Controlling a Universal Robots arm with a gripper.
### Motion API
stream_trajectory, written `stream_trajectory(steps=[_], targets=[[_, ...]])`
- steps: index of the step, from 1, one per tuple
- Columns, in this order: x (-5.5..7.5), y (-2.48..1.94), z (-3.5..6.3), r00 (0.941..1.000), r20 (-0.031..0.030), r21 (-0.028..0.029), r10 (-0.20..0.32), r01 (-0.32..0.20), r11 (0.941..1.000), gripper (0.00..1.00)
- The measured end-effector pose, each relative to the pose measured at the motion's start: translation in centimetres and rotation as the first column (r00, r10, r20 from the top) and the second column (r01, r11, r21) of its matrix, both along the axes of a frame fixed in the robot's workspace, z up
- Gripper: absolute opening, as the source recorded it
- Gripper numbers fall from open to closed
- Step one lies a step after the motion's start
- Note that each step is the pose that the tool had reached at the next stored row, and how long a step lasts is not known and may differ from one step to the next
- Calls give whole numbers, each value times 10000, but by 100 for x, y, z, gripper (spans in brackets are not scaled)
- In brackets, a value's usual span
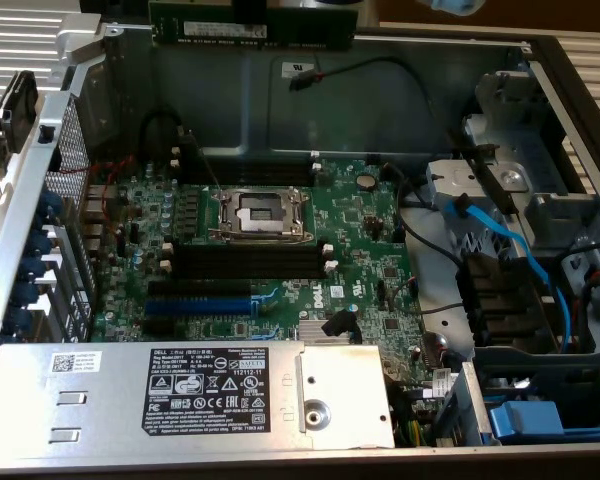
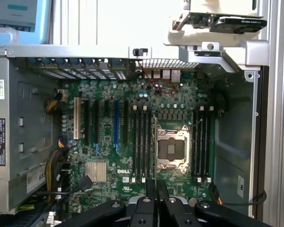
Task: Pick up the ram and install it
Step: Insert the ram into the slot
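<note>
An open computer case [image 1: 400, 110] holds a green motherboard [image 1: 280, 250] lying flat. The gripper [image 2: 156, 191] is pinched narrow on the ram [image 1: 252, 27] — the green stick hangs level above the case's far edge in the exterior view, well apart from the black memory slots [image 1: 245, 262].

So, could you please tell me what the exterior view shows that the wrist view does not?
From the exterior view: the ram seen on its flat face with its pale label, and a blue cable on the exterior view's right. From the wrist view: the gripper, shut on the ram's thin edge, and a graphics card outside the case. In both: the green motherboard and its CPU socket.
</note>
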State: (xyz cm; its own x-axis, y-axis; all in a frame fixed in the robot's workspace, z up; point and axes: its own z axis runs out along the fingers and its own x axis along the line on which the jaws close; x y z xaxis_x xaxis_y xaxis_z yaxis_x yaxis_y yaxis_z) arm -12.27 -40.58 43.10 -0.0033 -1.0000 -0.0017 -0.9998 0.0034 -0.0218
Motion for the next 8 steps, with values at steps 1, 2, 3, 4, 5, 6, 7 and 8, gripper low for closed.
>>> stream_trajectory(steps=[1,2,3,4,5,6,7,8], targets=[[0,0,0,10000,-1,-1,6,-6,10000,12],[0,0,0,10000,-1,-1,6,-6,10000,12],[0,0,0,10000,-2,-1,6,-6,10000,12],[0,0,0,10000,-2,-1,6,-6,10000,12],[0,0,-2,10000,-2,-1,6,-6,10000,12],[5,1,-7,10000,0,2,6,-6,10000,12],[10,3,-20,10000,0,1,6,-6,10000,12],[12,5,-38,10000,0,2,6,-6,10000,12]])
